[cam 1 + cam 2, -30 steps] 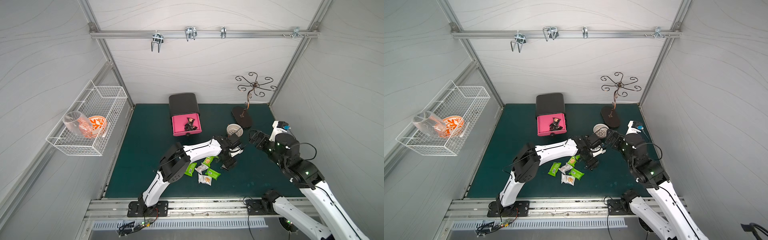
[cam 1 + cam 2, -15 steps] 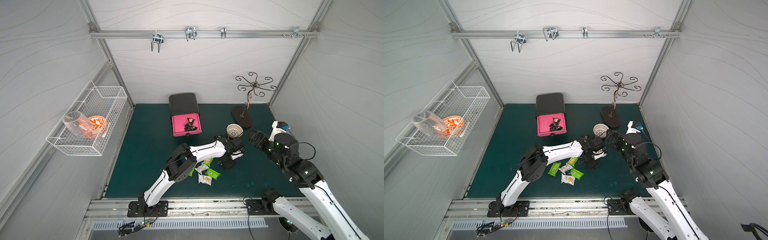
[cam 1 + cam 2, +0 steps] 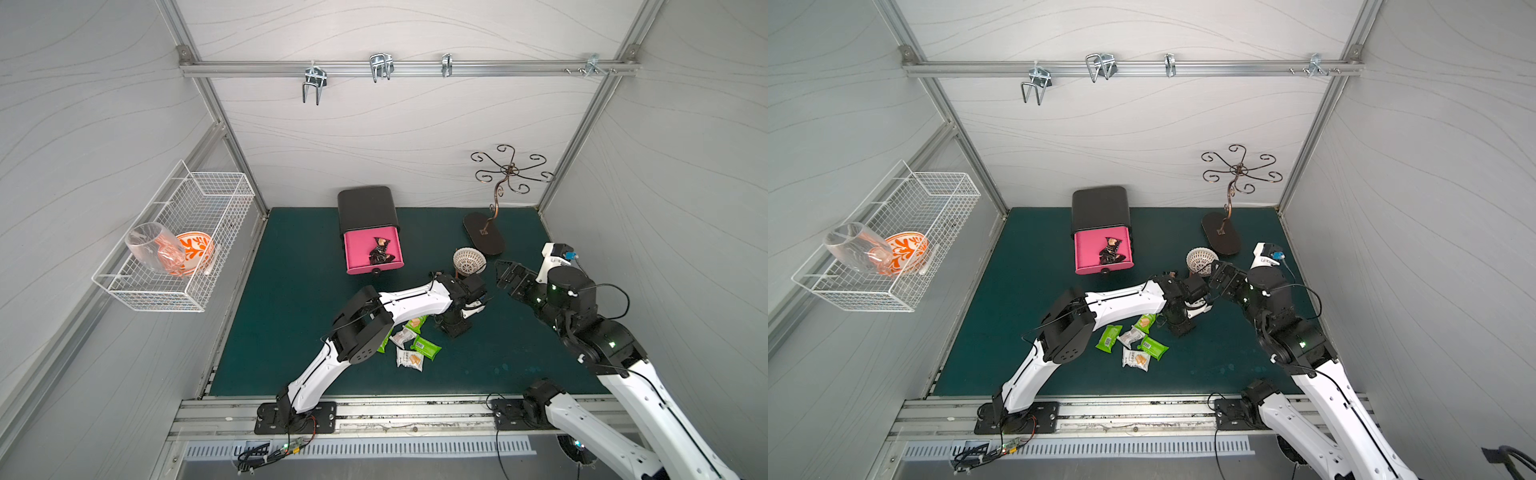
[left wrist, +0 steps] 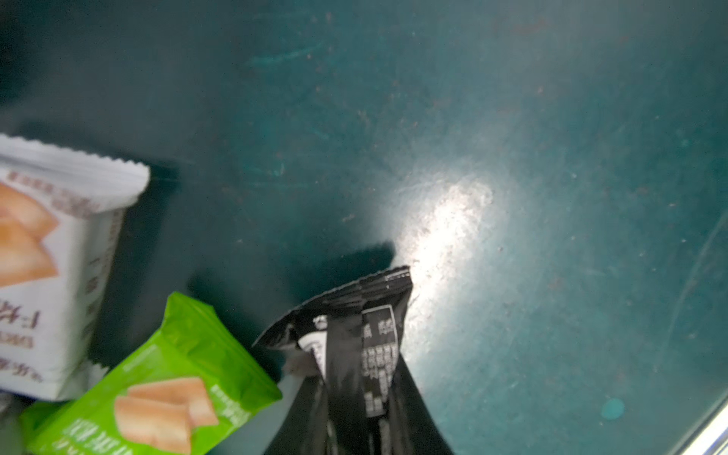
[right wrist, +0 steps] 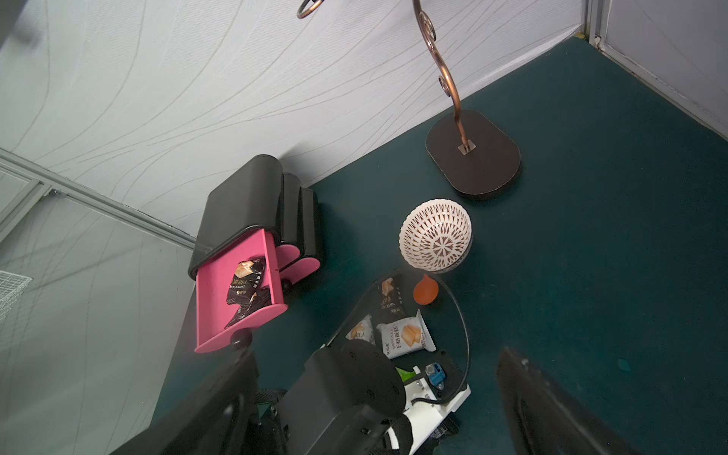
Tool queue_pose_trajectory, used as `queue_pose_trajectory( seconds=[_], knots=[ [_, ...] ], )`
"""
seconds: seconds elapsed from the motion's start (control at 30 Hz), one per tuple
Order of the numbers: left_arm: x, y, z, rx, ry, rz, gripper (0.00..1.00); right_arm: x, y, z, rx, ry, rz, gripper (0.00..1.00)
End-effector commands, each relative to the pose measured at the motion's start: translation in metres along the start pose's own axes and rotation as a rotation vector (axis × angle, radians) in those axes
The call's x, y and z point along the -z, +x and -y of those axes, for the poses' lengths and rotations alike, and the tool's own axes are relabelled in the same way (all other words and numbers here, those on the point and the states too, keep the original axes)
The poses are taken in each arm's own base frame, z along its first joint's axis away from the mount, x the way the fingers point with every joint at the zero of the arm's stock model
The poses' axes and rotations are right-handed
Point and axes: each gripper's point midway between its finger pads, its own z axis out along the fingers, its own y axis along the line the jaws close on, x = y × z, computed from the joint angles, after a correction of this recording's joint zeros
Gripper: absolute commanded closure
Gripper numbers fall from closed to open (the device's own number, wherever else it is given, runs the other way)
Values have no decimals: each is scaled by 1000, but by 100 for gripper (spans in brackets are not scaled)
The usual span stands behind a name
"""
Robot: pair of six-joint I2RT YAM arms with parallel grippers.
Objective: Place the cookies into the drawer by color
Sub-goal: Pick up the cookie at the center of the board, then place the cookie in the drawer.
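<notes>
Left end effector (image 3: 454,330) pinching crinkled glossy black packet (image 4: 378,323), right end effector (image 3: 501,274) spread wide

Lower centre in both top views: three green packets (image 3: 1108,338), two white packets (image 3: 1136,359). Left wrist view: one black packet (image 4: 366,354). Pink drawer (image 3: 357,249), centre of frame: at least two black packets (image 3: 380,253), exact number unreadable. Right wrist view: two white wrappers (image 5: 405,333), one black wrapper (image 5: 390,299), one orange piece (image 5: 425,289); overlap with the above undetermined. Right of centre: one patterned bowl (image 3: 469,259), one scroll stand (image 3: 484,232). Left of frame: one wire basket (image 3: 224,208) holding one glass (image 3: 153,247), one orange-patterned dish (image 3: 195,253). Along the top: four rail hooks (image 3: 314,79).
</notes>
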Motion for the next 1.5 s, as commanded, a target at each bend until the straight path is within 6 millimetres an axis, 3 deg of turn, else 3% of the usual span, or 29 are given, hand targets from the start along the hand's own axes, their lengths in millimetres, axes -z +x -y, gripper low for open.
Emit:
queue_pose_trajectory(
  seconds=[0.0,0.23,0.37,0.5,0.63,0.8,0.97,1.13,1.27,1.4,1.47],
  knots=[
    [41,-22,1,53,35,110,100,3,-3,-1,9,-1,5,1],
    [107,-53,-14,176,83,306,100,5,-1,3,22,4,5,1],
    [155,-66,-34,233,64,435,100,5,1,5,22,9,7,1],
    [200,-70,-68,291,-16,550,100,2,6,4,14,-3,-9,1],
    [232,-58,-114,354,-130,613,100,-5,12,1,8,-23,-30,1],
    [237,-16,-175,464,-270,588,100,-13,19,-5,-2,-42,-67,1],
    [242,32,-221,573,-416,568,100,-17,25,-5,-7,-43,-88,1],
    [238,71,-251,664,-507,526,100,-20,29,-4,-12,-40,-104,1],
    [222,92,-271,723,-519,475,98,-22,30,-4,-19,-38,-106,1],
    [214,101,-282,753,-526,444,94,-24,29,-5,-14,-37,-105,1],
    [212,101,-285,748,-539,431,85,-23,28,-5,-15,-39,-101,1]
  ],
)
